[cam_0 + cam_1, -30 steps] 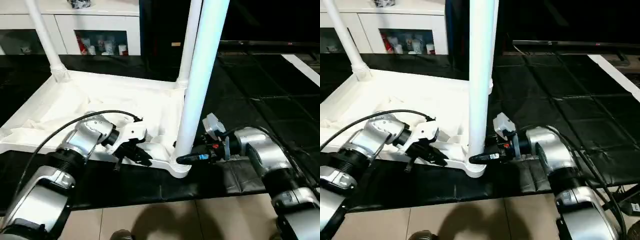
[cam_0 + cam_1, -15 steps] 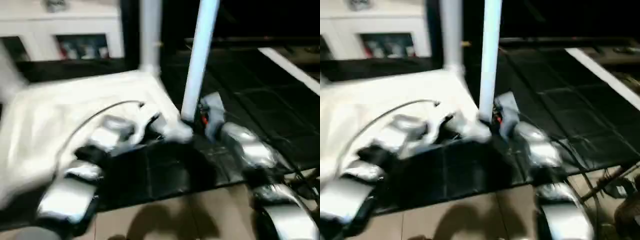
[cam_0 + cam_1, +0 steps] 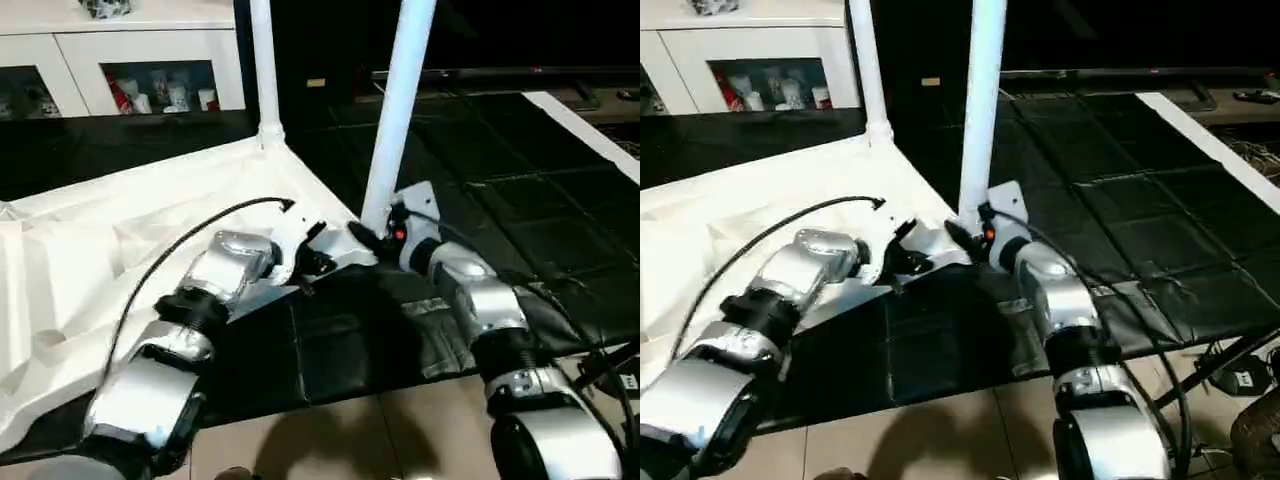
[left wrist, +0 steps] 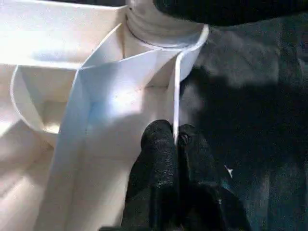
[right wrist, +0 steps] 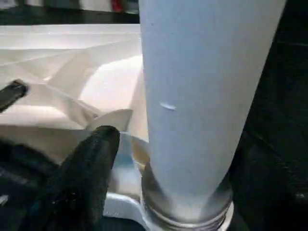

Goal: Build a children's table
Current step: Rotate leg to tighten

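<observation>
The children's table [image 3: 120,230] lies upside down on a black mat, ribbed underside up. Two white legs stand upright: a near one [image 3: 400,110] at the corner by my grippers and a far one [image 3: 263,70] behind it. My left gripper [image 3: 308,262] is shut on the thin white rim of the frame beside that near corner; the left wrist view shows its gripper [image 4: 175,139] pinching the rim. My right gripper [image 3: 368,238] sits at the base of the near leg [image 5: 202,96], open. One black finger [image 5: 98,144] stands a little apart from the leg; the other is hidden behind it.
A white cabinet with glass doors [image 3: 130,70] stands at the back left. The black mat [image 3: 480,170] spreads to the right and ends at a light tiled floor [image 3: 330,430] near me. Cables [image 3: 1240,370] lie at the lower right.
The whole picture has shifted, so the camera moved. My right gripper, closed round the near leg's base before, has opened off it. The left gripper keeps its pinch on the rim.
</observation>
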### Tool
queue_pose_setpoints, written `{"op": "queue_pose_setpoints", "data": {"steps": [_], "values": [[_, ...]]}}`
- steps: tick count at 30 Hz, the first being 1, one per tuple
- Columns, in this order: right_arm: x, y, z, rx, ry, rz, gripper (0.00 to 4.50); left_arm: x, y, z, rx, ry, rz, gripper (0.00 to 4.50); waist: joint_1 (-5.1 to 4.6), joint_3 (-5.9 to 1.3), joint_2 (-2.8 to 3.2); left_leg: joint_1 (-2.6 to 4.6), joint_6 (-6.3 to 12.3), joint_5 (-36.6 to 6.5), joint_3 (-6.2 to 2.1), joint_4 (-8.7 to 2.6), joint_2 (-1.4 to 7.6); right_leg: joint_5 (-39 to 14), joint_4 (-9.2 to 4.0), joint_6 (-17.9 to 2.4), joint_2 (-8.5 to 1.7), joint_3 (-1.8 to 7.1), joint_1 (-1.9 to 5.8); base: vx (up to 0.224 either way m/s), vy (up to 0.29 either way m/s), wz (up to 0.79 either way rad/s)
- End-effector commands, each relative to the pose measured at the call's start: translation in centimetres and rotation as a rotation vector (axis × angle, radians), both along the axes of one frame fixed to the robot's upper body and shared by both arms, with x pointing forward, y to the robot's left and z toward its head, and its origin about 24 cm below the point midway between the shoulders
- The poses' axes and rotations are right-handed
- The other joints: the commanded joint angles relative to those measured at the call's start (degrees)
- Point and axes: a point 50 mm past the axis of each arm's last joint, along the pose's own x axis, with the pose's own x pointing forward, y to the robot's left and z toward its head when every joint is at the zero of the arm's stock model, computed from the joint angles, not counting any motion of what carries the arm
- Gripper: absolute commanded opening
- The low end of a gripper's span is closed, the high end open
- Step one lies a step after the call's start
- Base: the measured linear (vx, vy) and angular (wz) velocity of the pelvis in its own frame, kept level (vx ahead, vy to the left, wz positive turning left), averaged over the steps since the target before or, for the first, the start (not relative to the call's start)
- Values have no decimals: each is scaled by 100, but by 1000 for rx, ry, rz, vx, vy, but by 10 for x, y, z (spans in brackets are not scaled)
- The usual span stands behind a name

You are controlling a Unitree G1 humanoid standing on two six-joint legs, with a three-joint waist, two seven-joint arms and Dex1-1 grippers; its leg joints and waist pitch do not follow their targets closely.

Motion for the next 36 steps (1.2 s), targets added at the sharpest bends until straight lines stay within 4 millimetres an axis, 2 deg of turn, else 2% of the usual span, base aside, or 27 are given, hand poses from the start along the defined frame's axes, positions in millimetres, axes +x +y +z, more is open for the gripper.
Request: {"op": "queue_pose_setpoints", "data": {"steps": [1,5,8,11,16,18,23,28,31,36], "values": [[-12,17,-6,-5,6,188,383,4,-9,23,-39,-116,-91,0,49,-456,0,94,458,-566,1,-308,48,358,-347,-1489,-325,294,417,0,0,0],[-18,-3,-3,-19,8,283,414,-1,7,20,8,-102,-195,0,79,-452,4,94,480,-605,5,-305,49,392,-343,-1496,-315,297,423,0,0,0],[-21,-10,0,-43,-17,350,447,-5,13,21,27,-99,-274,0,131,-449,35,105,383,-712,4,-308,64,237,-346,-1508,-329,291,404,0,0,0],[-25,-20,5,-57,-19,440,447,-10,22,21,56,-74,-373,0,167,-455,52,106,344,-768,10,-306,78,243,-336,-1488,-320,294,404,0,0,0],[-26,-33,12,-90,2,559,447,-20,28,21,60,-28,-537,0,279,-452,33,131,294,-848,21,-304,96,106,-337,-1527,-335,296,371,0,0,0],[-29,-33,17,-58,15,652,447,-25,29,20,76,-17,-614,0,313,-451,22,129,306,-901,23,-305,101,66,-332,-1543,-340,296,370,0,0,0],[-32,-31,19,-28,26,732,447,-30,28,18,80,2,-678,0,369,-447,22,134,281,-939,19,-312,114,-115,-339,-1493,-355,299,351,0,0,0],[-34,-29,20,7,60,807,396,-34,27,14,93,18,-714,0,383,-443,-4,120,247,-955,18,-314,109,-274,-346,-1450,-354,296,347,0,0,0],[-37,-29,18,18,100,851,385,-34,28,13,101,17,-714,0,384,-437,-20,111,223,-983,13,-319,104,-439,-359,-1388,-358,294,355,0,0,0],[-41,-32,15,16,147,887,343,-34,28,13,104,16,-708,0,389,-443,-19,109,220,-916,12,-310,103,-448,-354,-1357,-359,295,347,0,0,0]]}}
